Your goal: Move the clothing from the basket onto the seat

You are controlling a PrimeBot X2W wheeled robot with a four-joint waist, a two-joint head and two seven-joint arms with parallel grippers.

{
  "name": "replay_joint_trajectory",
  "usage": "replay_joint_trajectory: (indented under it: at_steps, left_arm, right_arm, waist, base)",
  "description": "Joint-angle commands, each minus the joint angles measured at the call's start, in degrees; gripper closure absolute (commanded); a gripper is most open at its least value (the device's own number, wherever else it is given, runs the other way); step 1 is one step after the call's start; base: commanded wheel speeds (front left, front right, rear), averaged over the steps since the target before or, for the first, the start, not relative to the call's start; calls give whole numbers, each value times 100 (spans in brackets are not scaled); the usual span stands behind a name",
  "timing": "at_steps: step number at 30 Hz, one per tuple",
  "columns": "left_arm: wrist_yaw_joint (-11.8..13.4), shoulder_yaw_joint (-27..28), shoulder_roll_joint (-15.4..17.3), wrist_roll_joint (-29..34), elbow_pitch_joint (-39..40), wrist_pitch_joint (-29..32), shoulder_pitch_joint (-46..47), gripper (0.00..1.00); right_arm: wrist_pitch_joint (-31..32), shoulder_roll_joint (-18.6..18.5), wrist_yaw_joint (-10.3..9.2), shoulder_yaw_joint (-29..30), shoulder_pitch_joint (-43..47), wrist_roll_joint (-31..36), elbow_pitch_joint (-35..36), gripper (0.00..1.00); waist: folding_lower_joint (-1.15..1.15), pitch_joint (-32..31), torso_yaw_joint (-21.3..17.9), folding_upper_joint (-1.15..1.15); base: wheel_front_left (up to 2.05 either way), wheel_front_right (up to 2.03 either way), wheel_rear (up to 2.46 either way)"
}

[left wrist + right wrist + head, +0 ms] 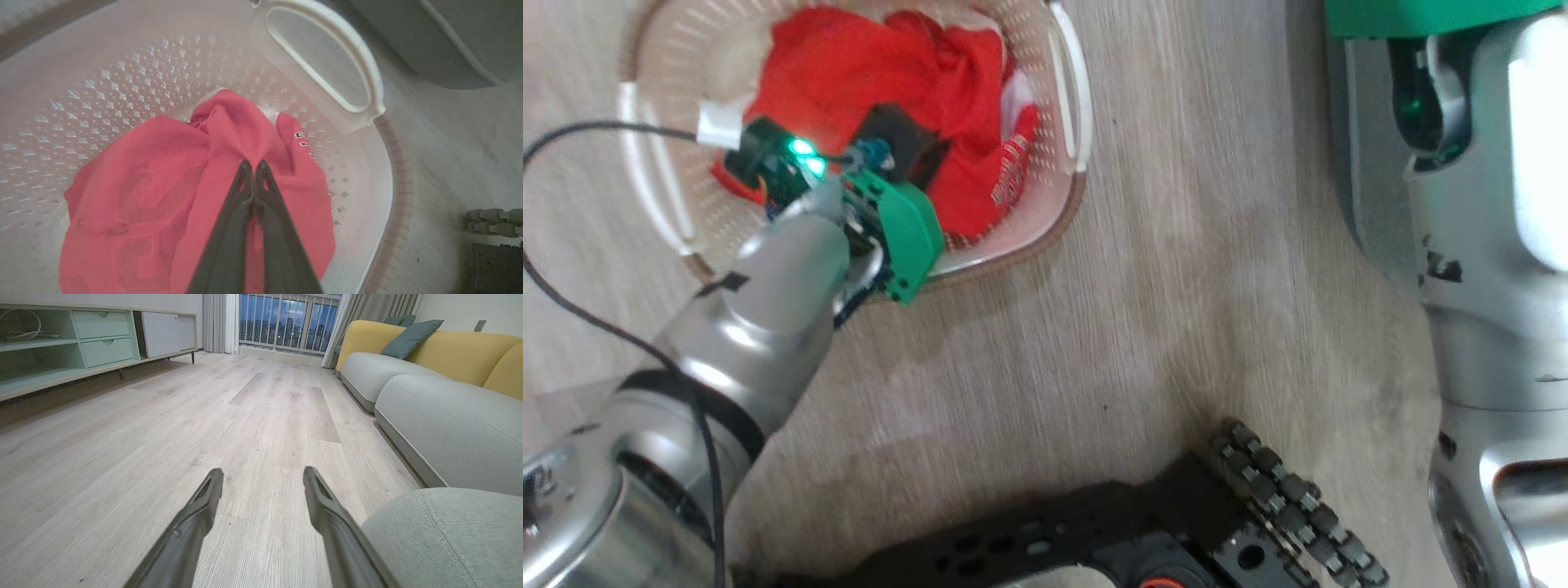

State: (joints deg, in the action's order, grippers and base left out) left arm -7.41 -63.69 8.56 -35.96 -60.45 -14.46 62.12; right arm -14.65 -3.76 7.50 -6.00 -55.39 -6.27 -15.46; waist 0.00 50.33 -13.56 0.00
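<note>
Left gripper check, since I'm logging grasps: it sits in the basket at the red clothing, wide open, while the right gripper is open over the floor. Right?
Not quite: the left gripper is shut, pinching a fold of the red clothing in the basket, as the left wrist view shows. The right gripper is open over the floor.

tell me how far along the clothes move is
Done: nothing; the visible seat is bare. In hand: the left gripper is shut on a fold of the red clothes inside the basket; the right gripper hangs open, empty. Left: lifting and carrying them all over.
</note>
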Motion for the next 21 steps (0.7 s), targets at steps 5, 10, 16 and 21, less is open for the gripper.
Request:
replay_joint_trajectory:
  at_steps: [5,10,16,21]
  left_arm:
    - [-7,346,38,-108,487,-53,-412,100]
    - [-7,691,44,-94,841,-53,-800,100]
    - [-7,1167,84,43,1252,-53,-1329,100]
    - [-7,1504,94,165,1498,-53,-1626,100]
  right_arm:
    - [-35,88,-1,-12,401,104,-119,0]
    - [-35,88,-1,1,656,184,-395,0]
    - [-35,88,-1,51,1014,272,-658,0]
    - [-35,88,-1,72,1223,289,-799,0]
  waist:
    - [0,-783,367,0]
    - [0,-1383,564,0]
    - [0,-2099,762,0]
    - [0,-2486,872,0]
  base:
    - [0,0,0]
    - [0,0,0]
    - [0,0,0]
    - [0,0,0]
